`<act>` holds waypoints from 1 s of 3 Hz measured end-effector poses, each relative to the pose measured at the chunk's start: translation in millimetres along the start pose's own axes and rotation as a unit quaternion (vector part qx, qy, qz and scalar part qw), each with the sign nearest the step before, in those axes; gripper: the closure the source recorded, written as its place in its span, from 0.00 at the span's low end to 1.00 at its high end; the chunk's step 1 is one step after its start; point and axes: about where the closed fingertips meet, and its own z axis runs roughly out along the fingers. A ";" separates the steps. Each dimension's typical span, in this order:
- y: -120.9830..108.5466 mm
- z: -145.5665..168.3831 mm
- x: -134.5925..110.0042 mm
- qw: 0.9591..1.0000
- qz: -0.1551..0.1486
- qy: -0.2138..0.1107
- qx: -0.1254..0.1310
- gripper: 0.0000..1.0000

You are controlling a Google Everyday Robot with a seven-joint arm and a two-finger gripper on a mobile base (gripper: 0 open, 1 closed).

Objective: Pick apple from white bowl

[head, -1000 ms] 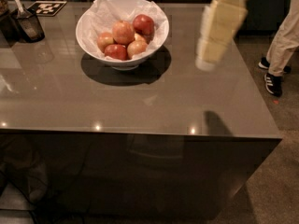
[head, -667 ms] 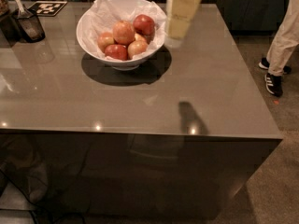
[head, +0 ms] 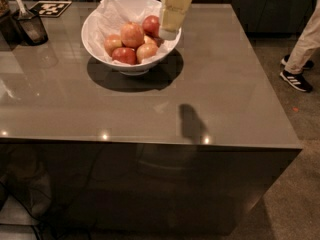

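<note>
Camera view | pincer [head: 168, 31] pointing down over white bowl [head: 131, 69] rim | grip: cannot tell

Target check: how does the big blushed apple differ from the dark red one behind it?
The big apple is larger, orange with pale blush; the dark red apple is smaller, solid red. The big apple sits central; the dark red apple lies beside the gripper at the right rim. Both lie in the white bowl.

apple [head: 132, 34] orange-red with pale yellow streaks; white bowl [head: 95, 41] glossy white, white paper [head: 107, 9] lining. Dark red apple [head: 151, 25] beside it. Cream-yellow tool [head: 169, 33] over the bowl's right rim. Grey-brown shiny desk [head: 225, 84]. Black-and-white patterned card [head: 50, 8]. Black sneaker [head: 295, 80], white stripes.
</note>
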 end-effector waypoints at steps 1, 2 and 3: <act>-29.9 17.0 -12.1 1.000 -0.001 0.003 0.001 0.00; -71.5 36.9 -38.0 1.000 -0.011 -0.004 0.015 0.00; -103.9 66.1 -58.1 0.999 -0.019 -0.012 0.022 0.00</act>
